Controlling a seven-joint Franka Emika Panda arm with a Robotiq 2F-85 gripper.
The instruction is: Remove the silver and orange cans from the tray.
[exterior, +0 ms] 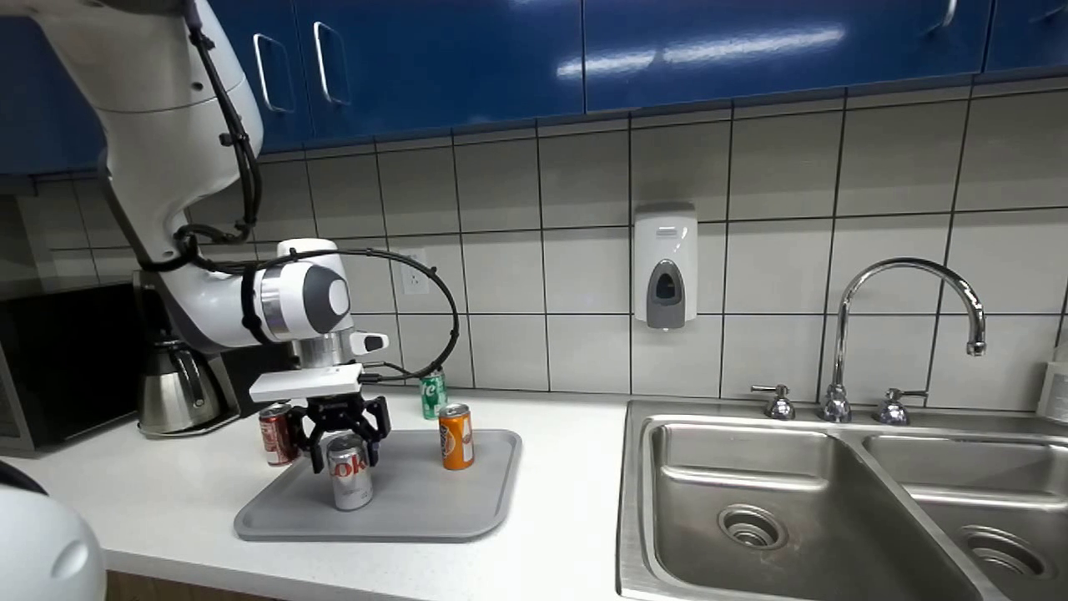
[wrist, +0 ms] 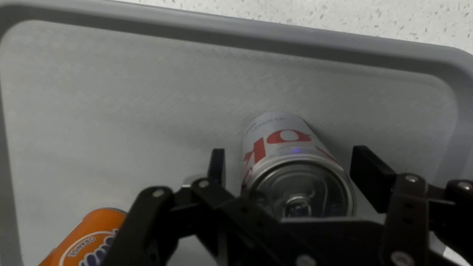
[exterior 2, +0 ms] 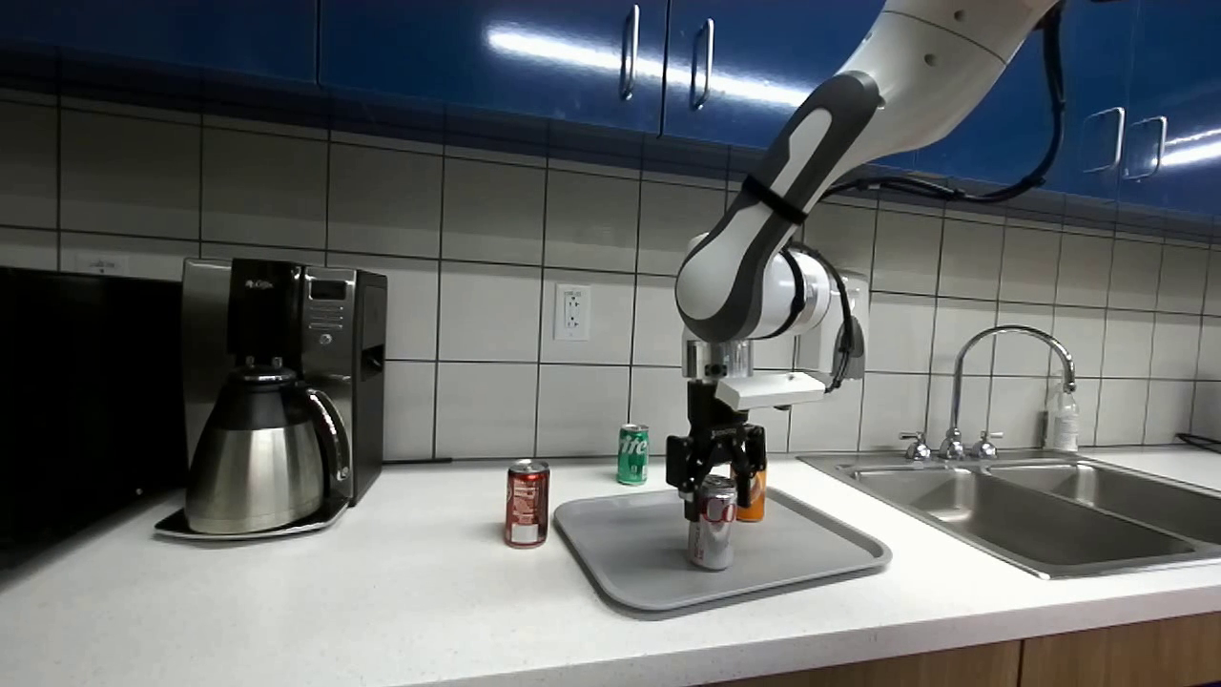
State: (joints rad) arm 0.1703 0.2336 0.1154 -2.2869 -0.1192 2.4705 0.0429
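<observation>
The silver can (exterior: 350, 482) stands upright on the grey tray (exterior: 434, 516); it also shows in an exterior view (exterior 2: 713, 544) and in the wrist view (wrist: 282, 142). My gripper (exterior: 345, 459) is open and lowered around the can's upper part, one finger on each side. In the wrist view the gripper (wrist: 292, 168) shows a gap between each finger and the can. The orange can (exterior: 456, 438) stands upright on the tray, farther back. It is partly hidden behind the gripper in an exterior view (exterior 2: 755, 506) and cut off at the lower left of the wrist view (wrist: 88, 240).
A red can (exterior 2: 527, 504) stands on the counter beside the tray. A green can (exterior 2: 632, 454) stands behind the tray near the wall. A coffee maker (exterior 2: 329, 391) with a steel carafe is at the back. A sink (exterior: 636, 501) is on the tray's far side from it.
</observation>
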